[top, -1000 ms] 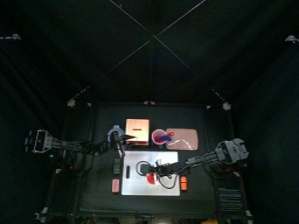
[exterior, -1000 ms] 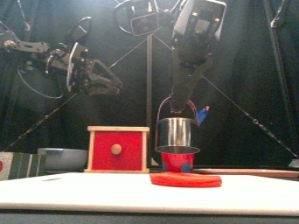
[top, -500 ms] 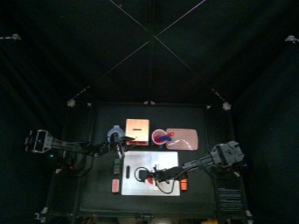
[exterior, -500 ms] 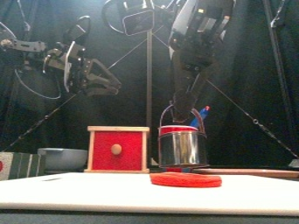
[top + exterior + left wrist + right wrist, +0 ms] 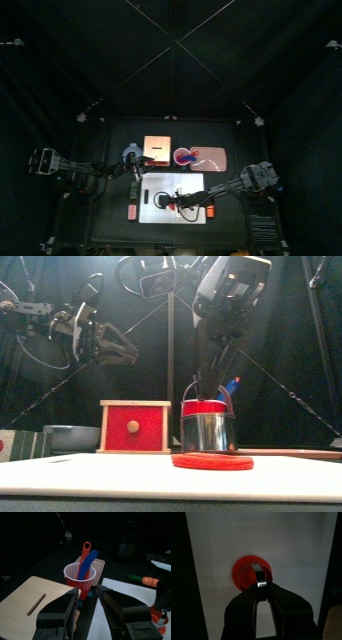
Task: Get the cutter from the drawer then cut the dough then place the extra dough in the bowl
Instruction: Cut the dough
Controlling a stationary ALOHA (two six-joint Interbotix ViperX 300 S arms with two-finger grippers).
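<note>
Right gripper (image 5: 260, 588): jaws nearly together, pinched on the flat strap handle of the round metal cutter (image 5: 207, 428); its arm comes in from 3 o'clock.
Cutter: upright, rim down on the red dough disc (image 5: 211, 463) and inside the disc's outline. Whether it has gone right through cannot be told.
Dough: flat near the middle of the white cutting board (image 5: 218, 562); a red margin shows around the cutter, uneven in width.
Step in hand (judged): the cut itself; lifting the extra dough to the bowl is not yet done.
Red cup (image 5: 80, 577): 12 o'clock from the cutter, close behind it, holding a blue knife (image 5: 85, 564) and a red knife (image 5: 85, 549).
Pale wooden box (image 5: 135, 426): 11 o'clock, red drawer front flush.
Blue-grey bowl (image 5: 67, 437): 10 o'clock, just beside the box on its far side.
Left gripper (image 5: 88, 592): raised over the box side, jaws moderately parted, empty.
Risks: the flat strap may twist in the pinch and tilt the cutter, leaving one side uncut. The narrow part of the margin may tear. The dough may cling and rise with the cutter. A backward swing would strike the cup.
Open room: bare board at 3, 6 and 9 o'clock, then the front edge of the table (image 5: 107, 225); straight up is free, 12 o'clock is crowded.
</note>
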